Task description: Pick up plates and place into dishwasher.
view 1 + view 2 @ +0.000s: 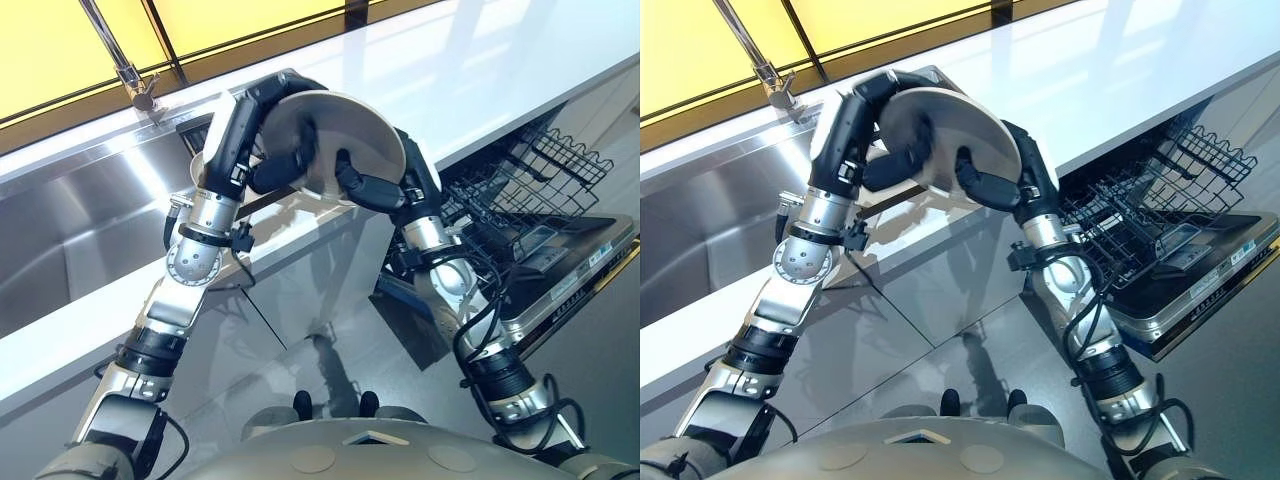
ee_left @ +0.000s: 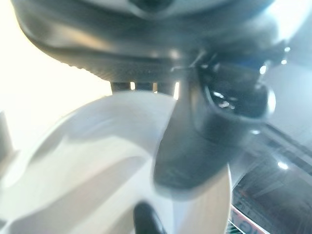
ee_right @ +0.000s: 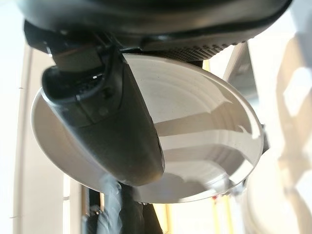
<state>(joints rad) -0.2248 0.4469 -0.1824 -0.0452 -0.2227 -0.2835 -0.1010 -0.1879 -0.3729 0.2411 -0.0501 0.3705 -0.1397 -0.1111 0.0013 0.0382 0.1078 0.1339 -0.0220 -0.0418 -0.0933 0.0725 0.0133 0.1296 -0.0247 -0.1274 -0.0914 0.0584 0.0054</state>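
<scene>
A round white plate (image 1: 352, 128) is held tilted on edge above the counter's front edge, between the sink and the dishwasher. My left hand (image 1: 272, 170) grips its left side: fingers curl over the top rim and the thumb presses the face, as seen in the left wrist view on the plate (image 2: 97, 161). My right hand (image 1: 368, 188) grips the lower right rim with its thumb on the plate's face (image 3: 204, 131). My right hand is shut on the plate; my left is starting to open.
The steel sink (image 1: 80, 225) with a faucet (image 1: 125, 65) lies to the left. A white countertop (image 1: 500, 60) runs behind. The dishwasher stands open at right, its wire rack (image 1: 530, 175) pulled out over the lowered door (image 1: 575, 275). Something white (image 3: 278, 204) sits behind the plate.
</scene>
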